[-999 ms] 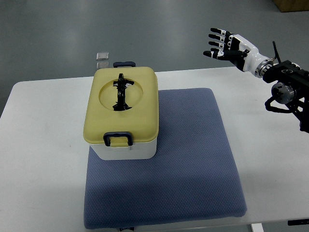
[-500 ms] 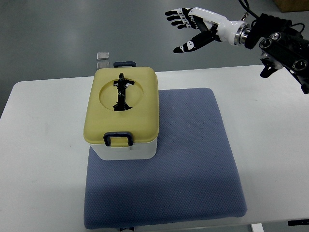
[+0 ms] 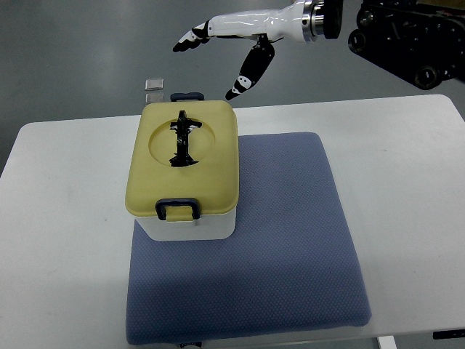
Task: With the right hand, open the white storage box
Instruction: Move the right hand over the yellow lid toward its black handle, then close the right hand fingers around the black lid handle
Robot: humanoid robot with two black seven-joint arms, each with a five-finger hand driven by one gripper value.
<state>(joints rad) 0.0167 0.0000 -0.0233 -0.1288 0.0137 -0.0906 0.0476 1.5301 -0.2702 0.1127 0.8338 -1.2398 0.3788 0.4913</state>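
From the top view, the storage box (image 3: 187, 171) sits below and to the left of the right hand (image 3: 229, 43), close to it, on the far left corner of a blue mat (image 3: 290, 240) spread on a white table (image 3: 65, 240). It looks like rigid plastic: a white body under a yellow lid (image 3: 149, 182), likely light and stiff, with smooth faces that could slip under fingertips. A dark clasp (image 3: 178, 209) sits on the side farthest from the hand, another (image 3: 187, 95) on the side nearest it, and a black folding handle (image 3: 182, 138) lies in the round recess on top. The clasps seem the places to take hold first, then the lid edge.

The right hand reaches in from the upper right, fingers (image 3: 190, 40) stretched out and loose, thumb (image 3: 247, 73) hanging down, holding nothing. It hovers beyond the box's far edge. The left hand does not show.
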